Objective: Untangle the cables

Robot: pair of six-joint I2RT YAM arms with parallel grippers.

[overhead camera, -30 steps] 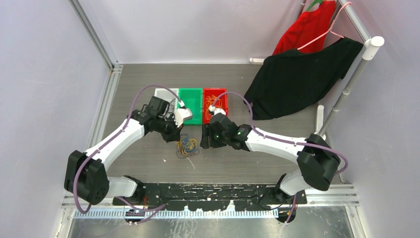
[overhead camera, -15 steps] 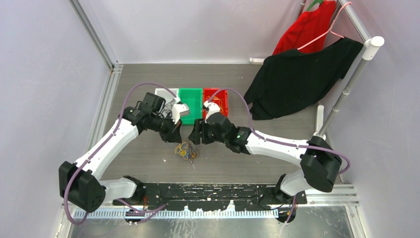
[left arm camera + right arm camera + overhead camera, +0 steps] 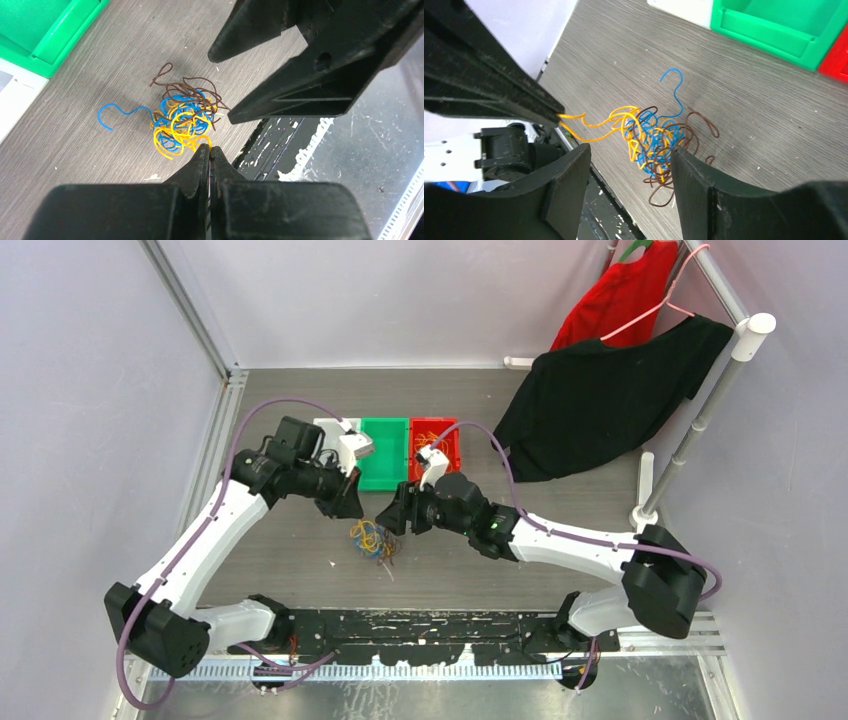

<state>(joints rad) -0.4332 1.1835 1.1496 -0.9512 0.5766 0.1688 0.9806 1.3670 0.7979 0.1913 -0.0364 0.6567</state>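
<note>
Left hand (image 3: pixel 210 149), closed, pinched an orange strand of the thin orange, blue, brown wire cables (image 3: pixel 651 142); right hand (image 3: pixel 630 150) gaped astride them. Pulling could tighten knots.

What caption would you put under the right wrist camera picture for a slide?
Open right gripper frames the tangled cables while the shut left gripper pinches an orange strand.

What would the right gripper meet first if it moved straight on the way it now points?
Most likely the cables: the tangle lies on the table right ahead, between the open jaws of the right gripper. How far off it lies is unclear from the wrist view.
</note>
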